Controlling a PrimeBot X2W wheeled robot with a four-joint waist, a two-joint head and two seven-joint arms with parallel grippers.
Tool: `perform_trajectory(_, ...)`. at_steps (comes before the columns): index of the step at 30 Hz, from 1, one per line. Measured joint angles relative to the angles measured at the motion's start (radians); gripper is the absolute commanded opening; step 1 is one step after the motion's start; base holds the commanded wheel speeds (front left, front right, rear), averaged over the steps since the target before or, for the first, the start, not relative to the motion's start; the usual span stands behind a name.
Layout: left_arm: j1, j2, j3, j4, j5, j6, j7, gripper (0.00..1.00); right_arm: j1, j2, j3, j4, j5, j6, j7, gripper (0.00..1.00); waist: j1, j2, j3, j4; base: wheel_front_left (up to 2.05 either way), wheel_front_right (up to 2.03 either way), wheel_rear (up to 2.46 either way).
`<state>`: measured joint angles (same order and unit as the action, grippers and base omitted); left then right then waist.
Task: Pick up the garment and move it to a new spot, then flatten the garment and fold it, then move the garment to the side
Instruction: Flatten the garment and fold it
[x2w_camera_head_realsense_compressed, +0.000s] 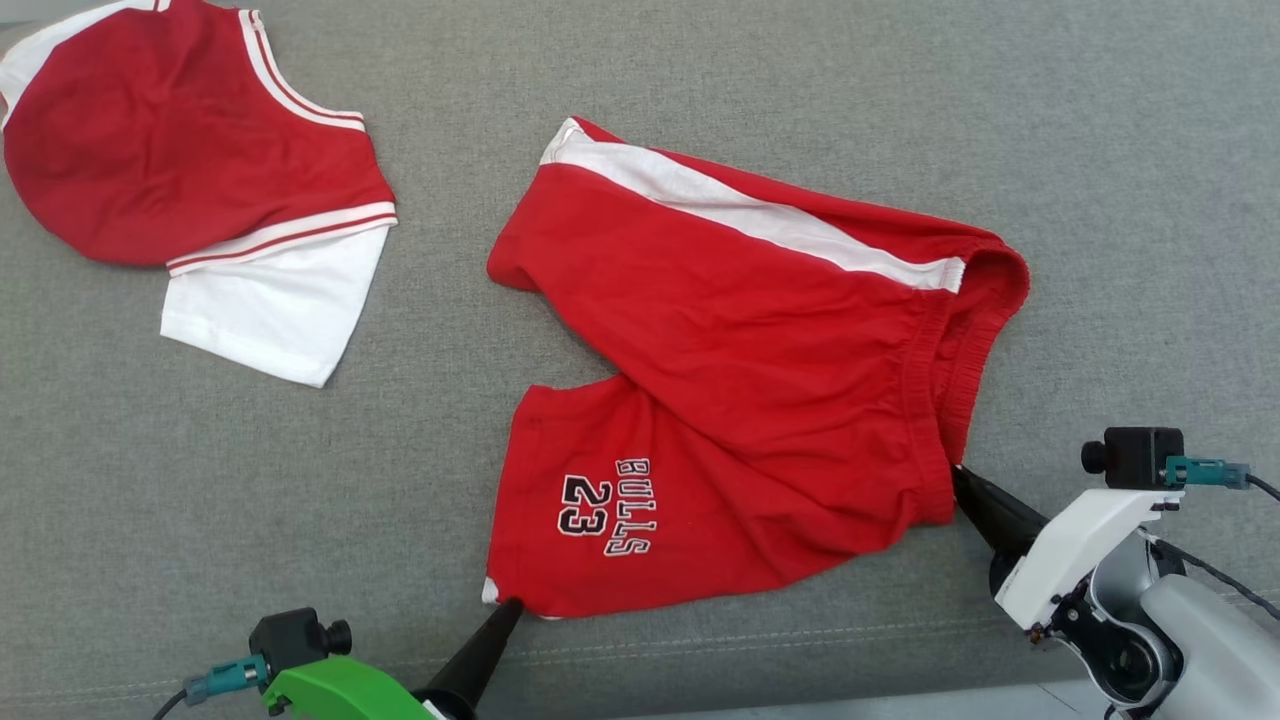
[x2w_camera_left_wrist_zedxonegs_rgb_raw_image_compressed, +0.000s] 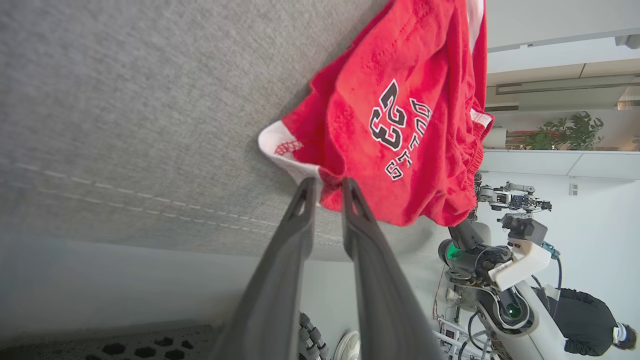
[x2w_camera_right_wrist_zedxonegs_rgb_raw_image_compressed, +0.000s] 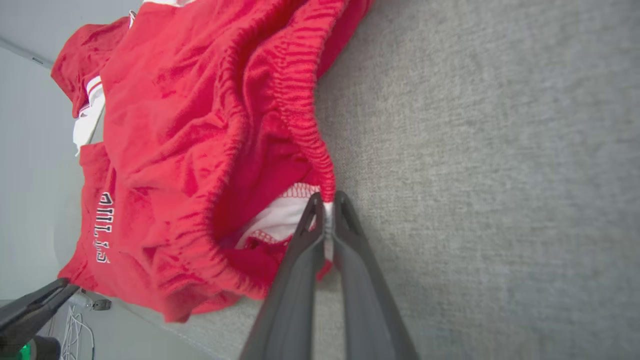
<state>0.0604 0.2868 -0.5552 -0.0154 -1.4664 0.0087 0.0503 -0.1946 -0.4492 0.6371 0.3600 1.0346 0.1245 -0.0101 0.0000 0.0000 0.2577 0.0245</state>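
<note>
1. A grey fabric surface (x2w_camera_head_realsense_compressed: 800, 90) with a stitched seam along its front edge carries two pieces of clothing. The left wrist view also takes in a pale room behind it.
2. The red shorts (x2w_camera_head_realsense_compressed: 760, 380) lie from the middle of the surface toward its right side, close to the front edge. Their waistband (x2w_camera_right_wrist_zedxonegs_rgb_raw_image_compressed: 300, 100) faces right and the legs point left.
3. The far leg carries a white side stripe. The near leg bears the print "BULLS 23" and reaches almost to the front seam.
4. The left gripper (x2w_camera_head_realsense_compressed: 508, 606) sits at the front edge, at the near leg's left hem corner. Its fingers (x2w_camera_left_wrist_zedxonegs_rgb_raw_image_compressed: 300, 210) are closing on that hem, with the tips still slightly apart.
5. The right gripper (x2w_camera_head_realsense_compressed: 962, 478) meets the near end of the waistband. In the right wrist view its jaws are pressed together on the elastic edge, a strip of white lining showing between them.
6. A red and white jersey (x2w_camera_head_realsense_compressed: 170, 150) lies crumpled at the far left corner, well apart from the shorts.
7. Beyond the front edge, the left wrist view shows a second robot (x2w_camera_left_wrist_zedxonegs_rgb_raw_image_compressed: 505, 260), a person (x2w_camera_left_wrist_zedxonegs_rgb_raw_image_compressed: 585, 315) in dark clothing and a plant (x2w_camera_left_wrist_zedxonegs_rgb_raw_image_compressed: 565, 132).
</note>
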Motion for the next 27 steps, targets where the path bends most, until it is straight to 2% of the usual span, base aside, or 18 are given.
perform_trajectory(3, 0.0, 0.0, 0.006, -0.014, 0.0, -0.003, -0.005, 0.05, 0.021, 0.021, -0.019, -0.03, 0.091, 0.0, 0.014, 0.0, 0.0, 0.0, -0.001, -0.002, 0.0, 0.0, 0.0)
perform_trajectory(4, -0.001, 0.0, 0.01, -0.023, 0.0, -0.006, -0.009, 0.0, 0.031, 0.03, -0.021, -0.044, 0.122, 0.0, 0.022, 0.0, 0.0, 0.0, -0.002, -0.002, 0.0, 0.0, 0.0)
perform_trajectory(11, -0.005, 0.013, 0.055, -0.069, 0.0, -0.01, -0.026, 0.0, 0.102, 0.064, -0.054, -0.172, 0.345, 0.0, 0.083, 0.0, 0.0, 0.0, -0.017, -0.008, 0.0, 0.0, 0.0)
perform_trajectory(12, -0.005, 0.013, 0.055, -0.069, 0.0, -0.01, -0.026, 0.0, 0.102, 0.064, -0.054, -0.172, 0.345, 0.0, 0.083, 0.0, 0.0, 0.0, -0.017, -0.008, 0.0, 0.0, 0.0)
perform_trajectory(19, -0.005, 0.039, 0.106, -0.17, -0.004, -0.018, -0.048, 0.0, 0.203, 0.102, -0.102, -0.354, 0.642, -0.001, 0.184, 0.0, 0.0, 0.0, -0.043, -0.02, 0.0, 0.0, 0.0)
perform_trajectory(23, -0.012, 0.062, 0.177, -0.259, -0.006, -0.019, -0.08, 0.0, 0.221, 0.146, -0.184, -0.484, 0.813, -0.001, 0.199, 0.0, 0.0, 0.0, -0.054, -0.031, 0.0, 0.0, 0.0)
perform_trajectory(27, -0.058, 0.097, 0.239, -0.324, -0.01, -0.018, -0.086, 0.0, 0.252, 0.151, -0.281, -0.521, 0.945, -0.001, 0.203, 0.0, 0.0, 0.0, -0.067, -0.038, 0.0, 0.0, 0.0)
